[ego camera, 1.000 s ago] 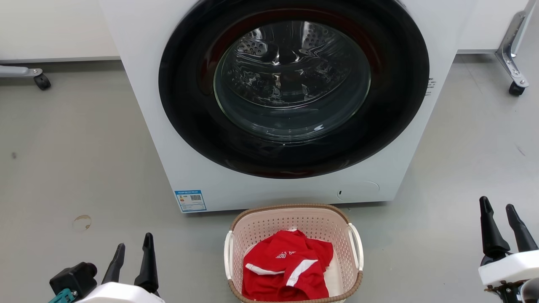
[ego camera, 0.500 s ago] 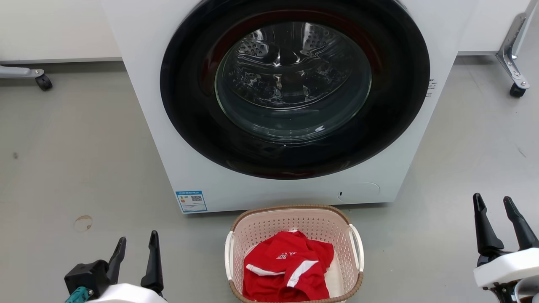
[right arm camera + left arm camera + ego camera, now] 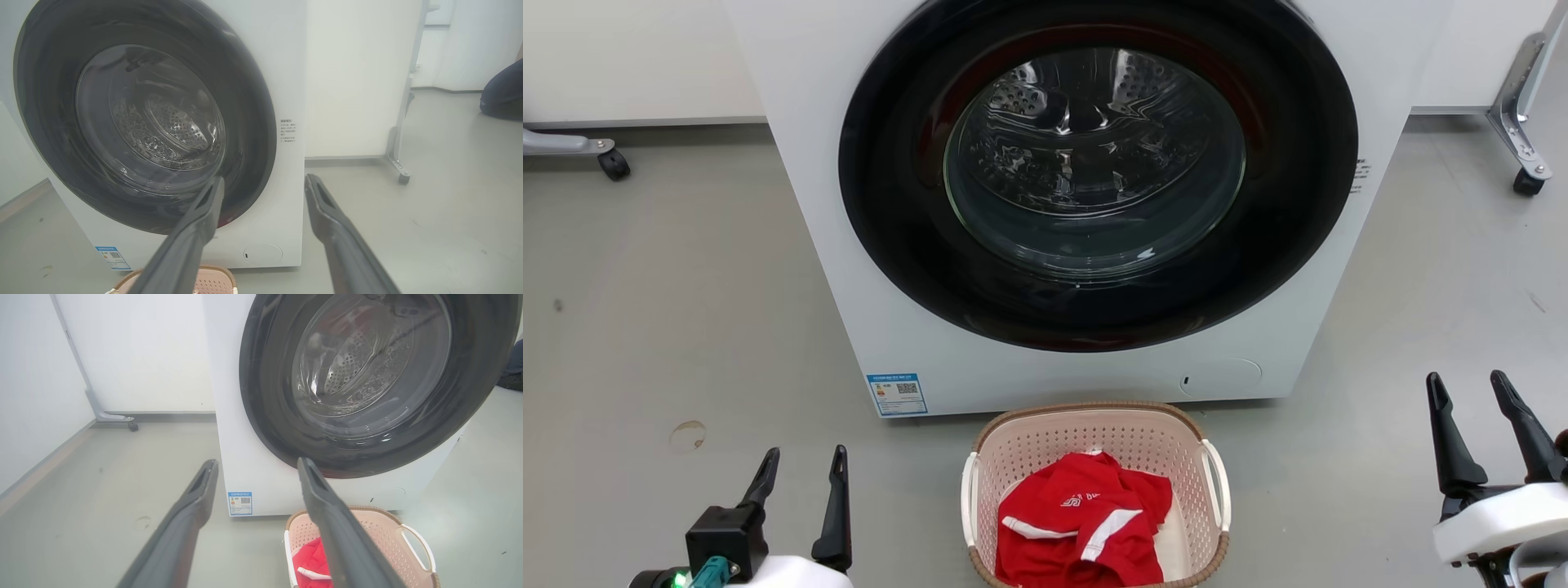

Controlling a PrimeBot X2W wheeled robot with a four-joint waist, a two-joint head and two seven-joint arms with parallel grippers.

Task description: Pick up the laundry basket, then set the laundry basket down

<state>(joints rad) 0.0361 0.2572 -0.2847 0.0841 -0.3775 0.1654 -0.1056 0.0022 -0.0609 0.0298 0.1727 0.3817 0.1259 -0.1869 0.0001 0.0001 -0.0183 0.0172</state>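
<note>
Head view: basket (image 3: 1086,406) with shirt (image 3: 1086,523) at 6 o'clock, left gripper (image 3: 805,453) at 7, right gripper (image 3: 1466,380) at 4, both spread, empty. Right wrist view: person (image 3: 502,92) at 3 o'clock.

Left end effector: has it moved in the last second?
Yes. The left end effector has shifted right, away from the floor stain, toward the basket.

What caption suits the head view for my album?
Open left gripper and right gripper flank the laundry basket holding red clothing before a washer.
</note>
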